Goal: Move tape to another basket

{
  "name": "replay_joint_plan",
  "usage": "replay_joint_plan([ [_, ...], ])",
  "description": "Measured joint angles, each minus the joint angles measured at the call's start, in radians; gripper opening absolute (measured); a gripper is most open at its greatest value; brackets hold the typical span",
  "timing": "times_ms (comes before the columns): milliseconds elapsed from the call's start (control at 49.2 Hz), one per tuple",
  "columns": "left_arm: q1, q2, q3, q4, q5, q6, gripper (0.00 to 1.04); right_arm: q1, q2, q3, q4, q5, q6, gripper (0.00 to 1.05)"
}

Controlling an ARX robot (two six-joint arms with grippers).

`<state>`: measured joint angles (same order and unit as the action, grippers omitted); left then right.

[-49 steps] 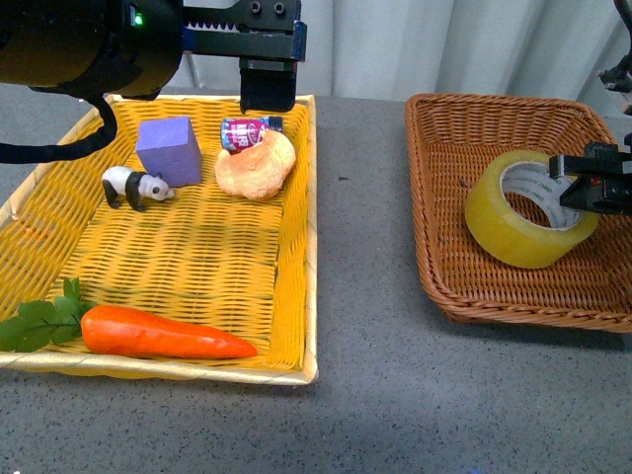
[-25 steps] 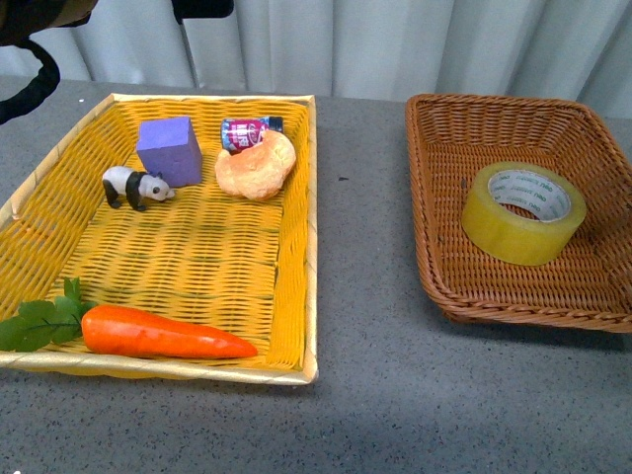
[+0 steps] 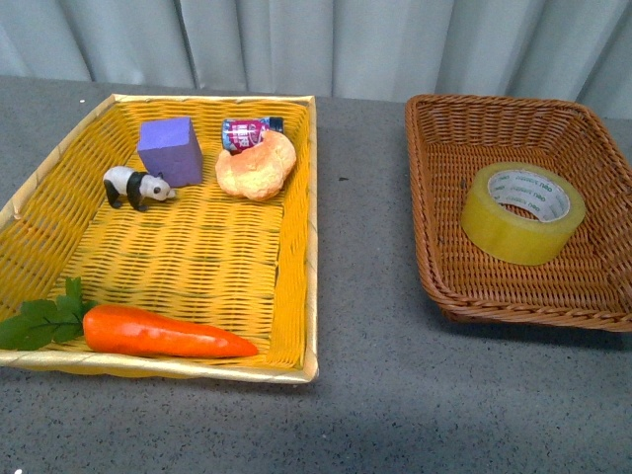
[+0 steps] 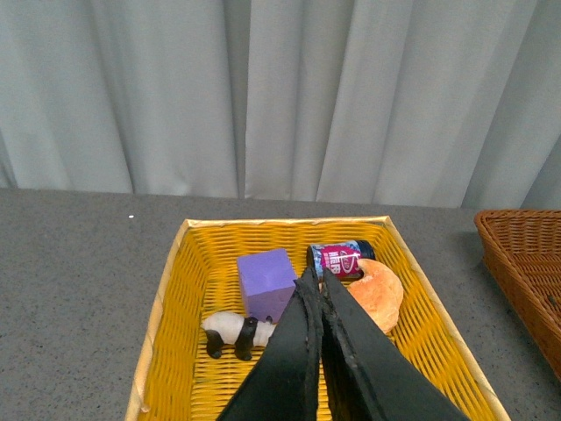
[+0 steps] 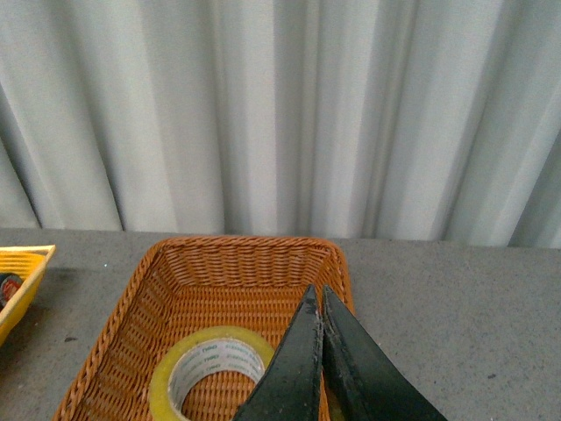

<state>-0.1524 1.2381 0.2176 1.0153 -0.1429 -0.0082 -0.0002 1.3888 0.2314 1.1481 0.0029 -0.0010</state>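
Note:
The tape (image 3: 523,212), a wide yellowish roll with a white printed core, lies flat inside the brown wicker basket (image 3: 434,197) on the right. It also shows in the right wrist view (image 5: 209,377), in the same basket (image 5: 237,263). Neither gripper shows in the front view. My right gripper (image 5: 317,298) is shut and empty, raised and drawn back from the brown basket. My left gripper (image 4: 314,279) is shut and empty, raised and drawn back from the yellow basket (image 4: 175,281).
The yellow basket (image 3: 296,247) on the left holds a purple block (image 3: 169,149), a toy panda (image 3: 136,186), a bread roll (image 3: 257,164), a small can (image 3: 249,129) and a carrot (image 3: 158,333). Grey tabletop (image 3: 360,237) lies between the baskets. A curtain hangs behind.
Both arms have withdrawn out of the front view. The right gripper left the tape, which now lies flat in the brown basket.

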Motion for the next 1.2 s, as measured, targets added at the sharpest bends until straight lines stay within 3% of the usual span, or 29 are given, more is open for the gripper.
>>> replay_joint_plan([
  [326, 0.055, -0.126, -0.127, -0.013, 0.047, 0.0, 0.04, 0.0, -0.207, -0.112, -0.101, -0.002, 0.0, 0.01],
  [407, 0.069, -0.201, -0.146, -0.063, 0.063, 0.0, 0.04, 0.0, -0.279, -0.141, -0.148, -0.002, 0.0, 0.01],
  [468, 0.111, -0.254, -0.159, -0.102, 0.129, 0.001, 0.04, 0.0, -0.32, -0.154, -0.176, -0.002, 0.0, 0.01],
  [570, 0.148, -0.345, -0.179, -0.174, 0.136, 0.001, 0.04, 0.0, -0.418, -0.179, -0.248, -0.002, 0.0, 0.01],
  [1200, 0.15, -0.836, -0.198, -0.613, 0.141, 0.001, 0.04, 0.0, -0.94, -0.226, -0.701, -0.003, 0.0, 0.01],
])
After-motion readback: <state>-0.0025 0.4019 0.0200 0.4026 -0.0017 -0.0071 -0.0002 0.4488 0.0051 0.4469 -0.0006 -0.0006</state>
